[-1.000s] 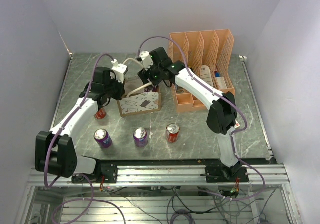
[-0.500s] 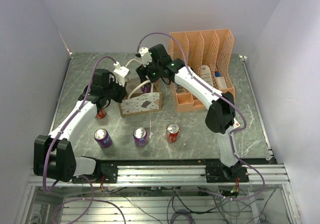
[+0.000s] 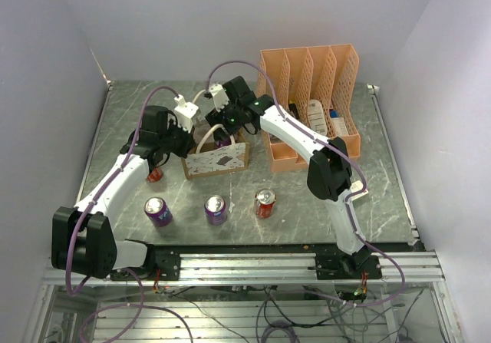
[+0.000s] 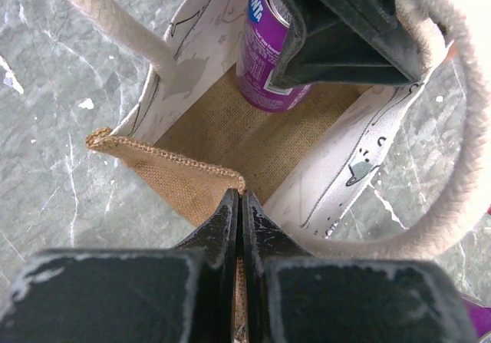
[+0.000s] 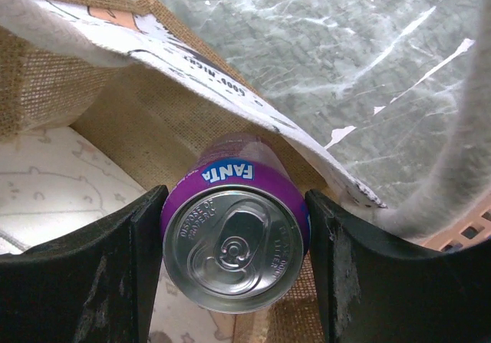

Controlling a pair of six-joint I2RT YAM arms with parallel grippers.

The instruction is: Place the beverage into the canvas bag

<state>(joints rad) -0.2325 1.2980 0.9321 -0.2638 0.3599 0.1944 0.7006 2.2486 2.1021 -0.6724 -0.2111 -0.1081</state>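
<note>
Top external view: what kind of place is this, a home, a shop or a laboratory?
Most likely a robotics laboratory test cell. The left arm and right arm are bolted to an aluminium rail; plain white walls box in the marbled table; loose cables hang below.

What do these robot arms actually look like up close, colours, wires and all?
Both the left arm and right arm have white shells with chunky black joints. A purple cable loops along each. A small green light glows near the right wrist. The left pincer and right pincer are flat, black and scuffed.
</note>
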